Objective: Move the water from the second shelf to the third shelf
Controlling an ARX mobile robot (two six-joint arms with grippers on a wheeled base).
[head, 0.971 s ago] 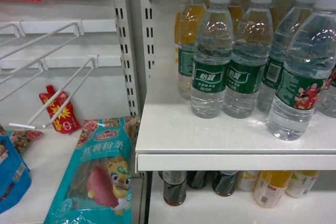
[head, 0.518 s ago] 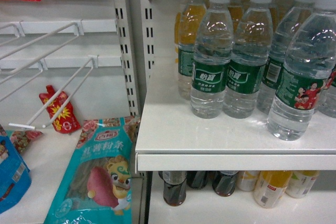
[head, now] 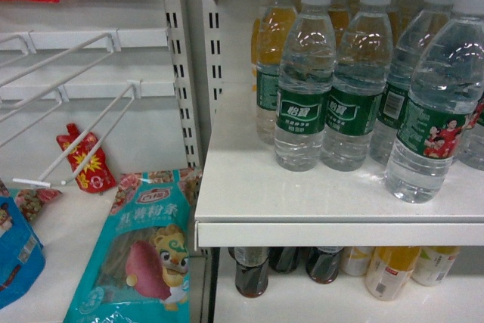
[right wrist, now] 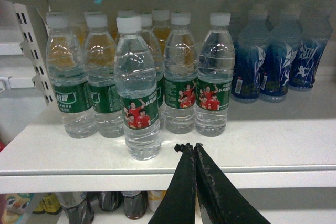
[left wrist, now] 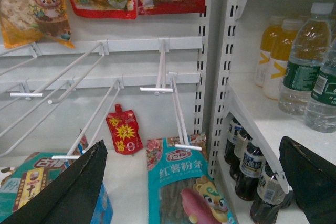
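While water [right wrist: 137, 98] stands forward, white shelf [right wrist: 273, 140] holds bottles.

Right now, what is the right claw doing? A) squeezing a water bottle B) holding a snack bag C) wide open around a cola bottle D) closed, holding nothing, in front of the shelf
D: in the right wrist view the right claw has its fingers pressed together with nothing between them, just in front of the shelf edge, while the nearest water bottle stands apart on the shelf, untouched.
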